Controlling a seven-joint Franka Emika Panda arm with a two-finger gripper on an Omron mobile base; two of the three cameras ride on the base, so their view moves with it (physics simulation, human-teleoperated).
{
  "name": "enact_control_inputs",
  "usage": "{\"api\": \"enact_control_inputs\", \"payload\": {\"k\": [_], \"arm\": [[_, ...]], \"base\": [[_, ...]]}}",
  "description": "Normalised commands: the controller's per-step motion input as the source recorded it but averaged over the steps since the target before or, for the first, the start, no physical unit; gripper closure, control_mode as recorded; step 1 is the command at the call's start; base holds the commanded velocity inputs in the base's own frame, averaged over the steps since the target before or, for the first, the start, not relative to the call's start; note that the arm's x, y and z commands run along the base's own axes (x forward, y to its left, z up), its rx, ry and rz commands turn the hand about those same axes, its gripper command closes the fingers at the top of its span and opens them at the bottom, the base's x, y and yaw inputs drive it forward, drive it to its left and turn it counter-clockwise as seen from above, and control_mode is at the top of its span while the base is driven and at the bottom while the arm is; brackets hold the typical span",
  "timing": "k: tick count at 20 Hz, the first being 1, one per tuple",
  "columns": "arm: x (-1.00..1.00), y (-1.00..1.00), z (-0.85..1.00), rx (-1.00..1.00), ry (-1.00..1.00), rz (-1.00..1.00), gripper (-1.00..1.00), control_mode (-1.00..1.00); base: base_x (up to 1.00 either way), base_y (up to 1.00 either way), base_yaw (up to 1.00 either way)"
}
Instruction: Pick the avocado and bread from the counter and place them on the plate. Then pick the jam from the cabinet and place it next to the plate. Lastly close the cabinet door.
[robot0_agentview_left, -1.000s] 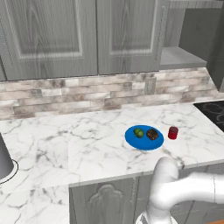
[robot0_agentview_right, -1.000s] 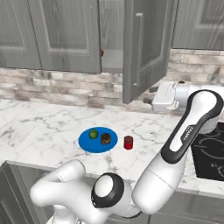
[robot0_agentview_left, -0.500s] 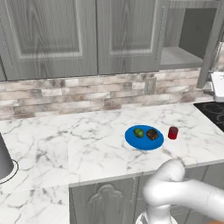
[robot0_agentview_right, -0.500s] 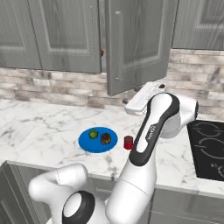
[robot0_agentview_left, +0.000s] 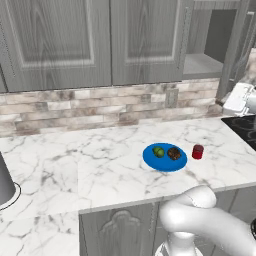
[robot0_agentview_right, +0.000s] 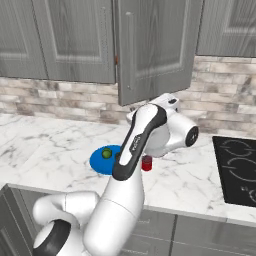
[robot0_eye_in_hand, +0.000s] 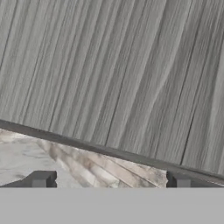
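The blue plate (robot0_agentview_left: 165, 161) lies on the white marble counter (robot0_agentview_left: 75, 160) with the green avocado (robot0_agentview_left: 158, 151) and the dark brown bread (robot0_agentview_left: 174, 153) on it. The red jam (robot0_agentview_left: 198, 152) stands just right of the plate, also seen as jam (robot0_agentview_right: 146, 163) beside the plate (robot0_agentview_right: 100, 161) with the avocado (robot0_agentview_right: 106, 153). The cabinet (robot0_agentview_left: 205, 55) shows its grey shelf with an orange-brown thing on it, mostly hidden. The cabinet door (robot0_agentview_right: 160, 50) is partly swung in, handle (robot0_agentview_right: 131, 47) at its left. My gripper (robot0_eye_in_hand: 109, 180) is open, empty, pointing close at the door's wood grain (robot0_eye_in_hand: 113, 74).
A black stovetop (robot0_agentview_right: 235, 170) sits at the counter's right end. A grey cylinder (robot0_agentview_left: 4, 180) stands at the far left edge. Closed wall cabinets (robot0_agentview_left: 60, 40) hang over a brick backsplash (robot0_agentview_left: 100, 107). My arm (robot0_agentview_right: 142, 135) rises in front of the plate.
The cabinet door has swung further toward shut, showing more of its face. My arm has swept left along with it. The plate, food and jam stay put.
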Motion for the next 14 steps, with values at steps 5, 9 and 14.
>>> {"api": "enact_control_inputs", "payload": {"k": [5, 9, 14], "arm": [[0.36, 0.37, 0.15, 0.01, 0.0, -0.26, -1.0, -1.0], [-0.11, 0.13, -0.09, 0.01, 0.38, -0.07, -1.0, -1.0], [-0.6, -0.25, -0.17, -0.01, 0.35, -0.12, -1.0, -1.0]], "base": [[0.0, 0.0, 0.0], [0.0, 0.0, 0.0], [0.0, 0.0, 0.0]]}}
